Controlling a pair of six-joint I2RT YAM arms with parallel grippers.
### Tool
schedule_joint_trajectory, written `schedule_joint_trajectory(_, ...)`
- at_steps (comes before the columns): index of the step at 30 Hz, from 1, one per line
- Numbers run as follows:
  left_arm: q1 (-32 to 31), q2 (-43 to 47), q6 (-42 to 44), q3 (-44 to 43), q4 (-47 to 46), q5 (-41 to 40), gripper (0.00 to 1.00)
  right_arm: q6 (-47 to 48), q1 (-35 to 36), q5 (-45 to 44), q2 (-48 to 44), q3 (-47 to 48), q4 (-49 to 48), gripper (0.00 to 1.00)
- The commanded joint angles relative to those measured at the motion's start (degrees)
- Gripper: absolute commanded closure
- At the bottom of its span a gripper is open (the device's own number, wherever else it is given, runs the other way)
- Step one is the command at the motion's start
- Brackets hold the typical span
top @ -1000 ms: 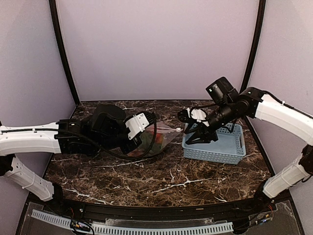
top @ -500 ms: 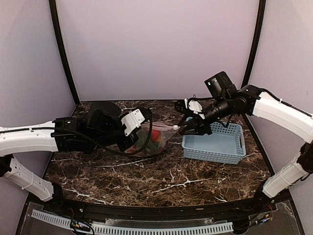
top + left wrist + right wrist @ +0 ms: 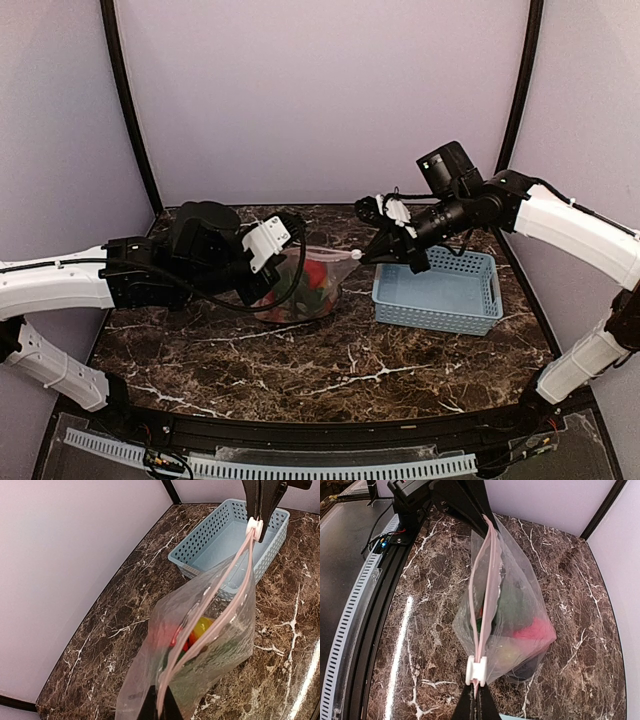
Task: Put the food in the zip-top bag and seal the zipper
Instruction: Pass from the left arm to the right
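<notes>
The zip-top bag (image 3: 310, 288) hangs stretched between both grippers, just above the marble. Food shows through it: a red piece (image 3: 316, 275), a yellow one (image 3: 202, 626), a pink-red one (image 3: 536, 630) and green shapes. My left gripper (image 3: 160, 706) is shut on the near end of the bag's mouth. My right gripper (image 3: 476, 702) is shut on the far end, right behind the white slider (image 3: 479, 670). The pink zipper (image 3: 226, 582) runs between them, its two strips apart in the middle. In the top view the left gripper (image 3: 283, 268) and right gripper (image 3: 364, 257) face each other.
A light-blue slotted basket (image 3: 440, 291) stands at the right, under my right arm, with nothing showing in it. The basket (image 3: 216, 537) lies just beyond the bag's far end. Black rails and cables (image 3: 385, 555) run along the table's near edge.
My right gripper moved left from over the basket to the bag's end and shut on it by the slider. The bag rose and now hangs taut between both grippers.
</notes>
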State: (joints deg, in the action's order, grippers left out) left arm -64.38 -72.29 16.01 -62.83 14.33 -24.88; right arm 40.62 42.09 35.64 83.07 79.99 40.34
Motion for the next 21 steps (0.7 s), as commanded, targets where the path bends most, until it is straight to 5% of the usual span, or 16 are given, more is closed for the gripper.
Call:
schedule_joint_trajectory(1, 0.28, 1.72, -0.81, 0.67, -2.27, 0.24, 0.99, 0.25, -0.26, 1.13, -0.01, 1.31, -0.36, 1.00)
schedule_joint_trajectory(4, 0.31, 1.44, -0.23, 0.19, -1.96, 0.53, 0.96, 0.40, -0.25, 0.89, 0.01, 2.09, 0.02, 1.00)
schedule_joint_trajectory(7, 0.31, 0.79, 1.91, -2.54, -0.96, 4.73, 0.67, 0.53, -0.30, 0.55, 0.26, 3.68, 1.15, 1.00)
schedule_joint_trajectory(11, 0.23, -0.76, 1.77, -6.21, -3.48, 15.53, 0.48, 1.48, 0.24, -0.18, 0.38, 5.66, 3.21, 1.00)
schedule_joint_trajectory(21, 0.31, -13.62, -3.78, -17.47, -8.17, 25.56, 0.52, 2.68, 1.67, -2.17, 0.03, 6.72, 6.16, 1.00)
